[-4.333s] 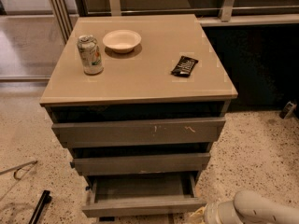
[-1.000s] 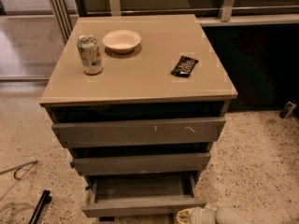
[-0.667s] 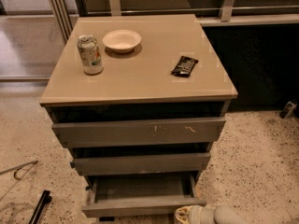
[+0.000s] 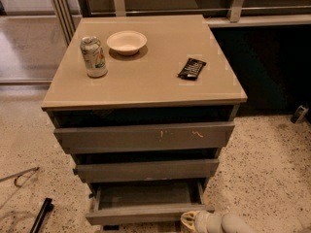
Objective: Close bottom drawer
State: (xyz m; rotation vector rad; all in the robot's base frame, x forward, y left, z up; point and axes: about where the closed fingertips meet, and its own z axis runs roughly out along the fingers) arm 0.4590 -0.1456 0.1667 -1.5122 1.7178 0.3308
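The bottom drawer (image 4: 146, 212) of the grey cabinet stands pulled out, its shallow grey box open to view and its plain front near the frame's lower edge. My gripper (image 4: 190, 221) is at the bottom edge, just right of the middle, right at the drawer front's right end. Whether it touches the front is unclear. The middle drawer (image 4: 146, 170) and the scratched top drawer (image 4: 143, 137) above sit further in.
On the cabinet top (image 4: 146, 81) stand a drink can (image 4: 93, 56), a white bowl (image 4: 126, 42) and a dark snack bar (image 4: 191, 68). A black tool (image 4: 41, 215) and a cable (image 4: 19, 177) lie on the speckled floor at left. A dark wall panel is at right.
My gripper and arm have moved left along the bottom edge, from the lower right corner towards the drawer front's right end. The drawer looks unmoved.
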